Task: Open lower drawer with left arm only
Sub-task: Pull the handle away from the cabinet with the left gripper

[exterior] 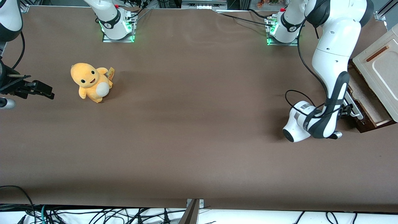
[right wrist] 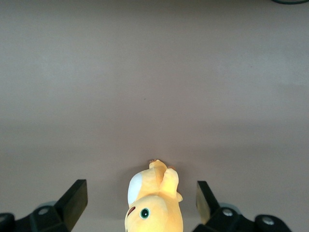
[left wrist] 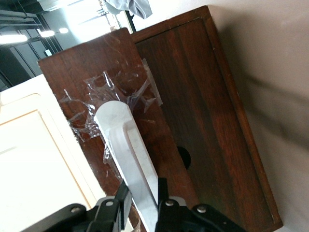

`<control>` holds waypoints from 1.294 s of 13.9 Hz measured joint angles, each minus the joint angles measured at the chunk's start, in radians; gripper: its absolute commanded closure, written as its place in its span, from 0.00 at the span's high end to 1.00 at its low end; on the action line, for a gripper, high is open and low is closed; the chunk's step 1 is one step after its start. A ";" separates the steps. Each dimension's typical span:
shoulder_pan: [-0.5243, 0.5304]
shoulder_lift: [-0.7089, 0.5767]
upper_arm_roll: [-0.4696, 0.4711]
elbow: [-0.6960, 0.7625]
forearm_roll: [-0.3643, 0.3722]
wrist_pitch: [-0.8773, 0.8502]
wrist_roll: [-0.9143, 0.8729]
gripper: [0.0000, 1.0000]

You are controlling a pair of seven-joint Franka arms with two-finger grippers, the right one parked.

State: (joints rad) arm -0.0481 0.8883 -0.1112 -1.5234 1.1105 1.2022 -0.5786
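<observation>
large white jointed left arm point(exterior: 331, 74) with dark grey bands reached down at the working arm's end of the brown desk point(exterior: 192, 130). its claw point(left wrist: 143, 208) was clenched on the white bar handle point(left wrist: 126, 154) of the shallow lower drawer point(exterior: 367, 102), dark reddish-brown front point(left wrist: 116, 111), partly pulled out, pale inner box showing beneath the cabinet's cream top panel point(exterior: 381, 67). yellow plush toy point(exterior: 90, 82) lay toward the parked arm's end.

Dark reddish-brown lower drawer point(left wrist: 193, 96) front, white handle point(left wrist: 128, 150) (clear tape around it), yellow-orange plush toy point(exterior: 91, 82).
</observation>
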 measured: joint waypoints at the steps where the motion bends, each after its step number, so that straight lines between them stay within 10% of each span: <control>1: -0.004 0.000 0.000 0.000 -0.002 0.000 0.000 0.22; 11: -0.009 0.000 0.002 0.028 -0.038 0.002 0.006 0.25; 14: -0.012 0.000 -0.002 0.043 -0.081 -0.007 0.014 1.00; 18: -0.038 -0.001 -0.017 0.074 -0.135 -0.025 0.038 1.00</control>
State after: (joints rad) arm -0.0864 0.8874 -0.1282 -1.4491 0.9758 1.1768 -0.5409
